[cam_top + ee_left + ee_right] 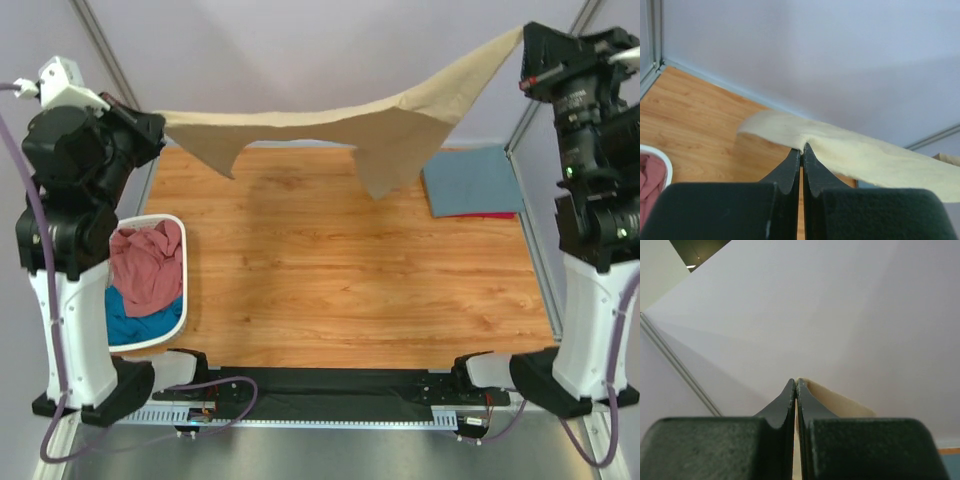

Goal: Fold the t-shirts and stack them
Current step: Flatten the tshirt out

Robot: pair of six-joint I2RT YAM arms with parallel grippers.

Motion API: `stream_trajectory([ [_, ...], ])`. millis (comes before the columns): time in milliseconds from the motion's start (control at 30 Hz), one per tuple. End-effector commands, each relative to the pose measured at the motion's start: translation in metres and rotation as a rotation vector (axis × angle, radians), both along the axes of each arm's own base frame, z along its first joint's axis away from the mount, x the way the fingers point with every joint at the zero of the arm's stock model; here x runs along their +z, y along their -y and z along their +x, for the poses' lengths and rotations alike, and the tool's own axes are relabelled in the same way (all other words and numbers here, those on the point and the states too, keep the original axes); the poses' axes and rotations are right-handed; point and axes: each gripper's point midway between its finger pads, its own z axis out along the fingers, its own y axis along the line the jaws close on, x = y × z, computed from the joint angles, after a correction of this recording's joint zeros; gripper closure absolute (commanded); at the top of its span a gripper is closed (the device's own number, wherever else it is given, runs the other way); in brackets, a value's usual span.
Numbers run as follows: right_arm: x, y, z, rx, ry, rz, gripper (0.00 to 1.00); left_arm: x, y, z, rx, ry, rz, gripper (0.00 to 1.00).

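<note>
Two grippers pinch one tan t-shirt between them

Both grippers are closed down to a thin slit on cloth. The left gripper [801, 147] nips one edge of the tan t-shirt [380, 130], and the right gripper [795, 382] nips the opposite edge, higher up. The shirt hangs stretched between them in the air, beyond the laundry basket [183, 300] and above the far edge of the desk [330, 270], with two flaps drooping down from its middle.

Five t-shirts show in all. One is the tan one aloft. Two lie crumpled inside the basket: a dusty pink t-shirt [150, 265] on top and a teal t-shirt [135, 320] under it at the near end. Two more lie folded flat on the desk, well apart from the basket at the far right corner: a slate blue t-shirt [475, 180] on top of a red t-shirt [490, 215], of which only a thin strip peeks out at the near edge.
</note>
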Motion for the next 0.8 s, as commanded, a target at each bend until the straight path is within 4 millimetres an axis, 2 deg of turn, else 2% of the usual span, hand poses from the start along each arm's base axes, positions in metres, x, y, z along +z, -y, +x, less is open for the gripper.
stream_trajectory([
  [0, 0.009, 0.008, -0.074, 0.041, 0.065, 0.016, 1.00, 0.012, 0.000, -0.057, -0.047, 0.070, -0.025, 1.00],
  [33, 0.003, 0.009, -0.085, 0.055, 0.051, 0.026, 1.00, 0.009, 0.001, -0.068, -0.060, 0.066, -0.035, 1.00],
  [67, -0.013, 0.008, -0.090, 0.064, -0.007, 0.022, 1.00, 0.011, 0.000, -0.087, -0.073, 0.090, -0.042, 1.00],
  [100, -0.015, 0.011, -0.117, 0.081, 0.005, 0.027, 1.00, 0.012, 0.002, -0.097, -0.088, 0.098, -0.048, 1.00],
  [167, -0.035, 0.004, -0.135, 0.136, -0.060, 0.018, 1.00, 0.014, 0.006, -0.124, -0.135, 0.121, -0.063, 1.00],
  [200, -0.037, 0.005, -0.154, 0.153, -0.052, 0.011, 1.00, 0.016, 0.010, -0.133, -0.165, 0.130, -0.068, 1.00],
  [267, -0.054, 0.004, -0.168, 0.174, -0.109, 0.000, 1.00, 0.018, 0.013, -0.154, -0.197, 0.147, -0.072, 1.00],
  [333, -0.059, 0.010, -0.184, 0.157, -0.118, 0.011, 1.00, 0.016, 0.015, -0.166, -0.221, 0.140, -0.076, 1.00],
  [400, -0.071, 0.010, -0.184, 0.155, -0.163, 0.010, 1.00, 0.014, 0.016, -0.171, -0.227, 0.134, -0.073, 1.00],
  [500, -0.077, 0.008, -0.170, 0.151, -0.185, -0.003, 1.00, 0.000, 0.018, -0.155, -0.226, 0.079, -0.068, 1.00],
  [533, -0.078, 0.006, -0.160, 0.148, -0.193, -0.010, 1.00, -0.010, 0.021, -0.141, -0.228, 0.047, -0.068, 1.00],
  [567, -0.083, 0.002, -0.140, 0.146, -0.227, -0.020, 1.00, -0.016, 0.023, -0.130, -0.229, 0.029, -0.067, 1.00],
  [633, -0.088, 0.004, -0.113, 0.108, -0.251, -0.024, 1.00, -0.026, 0.022, -0.108, -0.207, -0.002, -0.060, 1.00],
  [667, -0.088, 0.000, -0.094, 0.107, -0.247, -0.027, 1.00, -0.034, 0.022, -0.090, -0.192, -0.041, -0.053, 1.00],
  [733, -0.095, -0.010, -0.053, 0.117, -0.280, -0.030, 1.00, -0.038, 0.021, -0.070, -0.175, -0.057, -0.030, 1.00],
  [767, -0.087, -0.013, -0.040, 0.121, -0.248, -0.027, 1.00, -0.045, 0.018, -0.049, -0.142, -0.090, -0.020, 1.00],
])
